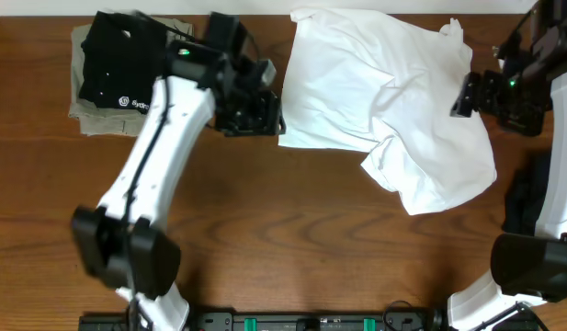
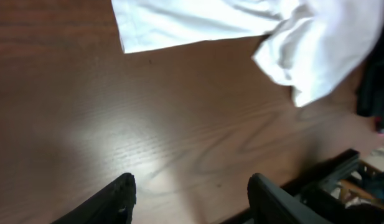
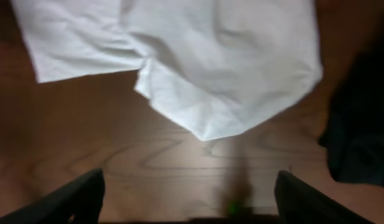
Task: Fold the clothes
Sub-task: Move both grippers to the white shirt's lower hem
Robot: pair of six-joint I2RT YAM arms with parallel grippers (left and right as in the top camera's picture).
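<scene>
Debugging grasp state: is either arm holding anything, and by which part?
Nothing. Left gripper and right gripper show open jaws, only table between them; the white shirt lies free.

The T-shirt (image 1: 384, 101) is soft white cloth, matt, thin enough to gather into many wrinkles and folds. The tabletop (image 1: 292, 248) is dark brown wood with a clear wavy grain. Its finish is smooth and half-glossy, and it throws back a pale patch of light in the left wrist view. The black shirt (image 1: 113, 60) is matt cloth with a small white printed logo. The khaki garment (image 1: 81, 119) is dull, matt cloth too. The left arm (image 1: 159, 138) has a smooth white plastic shell with a slight sheen, and black joints. The fingers (image 2: 120, 196) of the left gripper (image 2: 192, 193) look like matt black plastic.
</scene>
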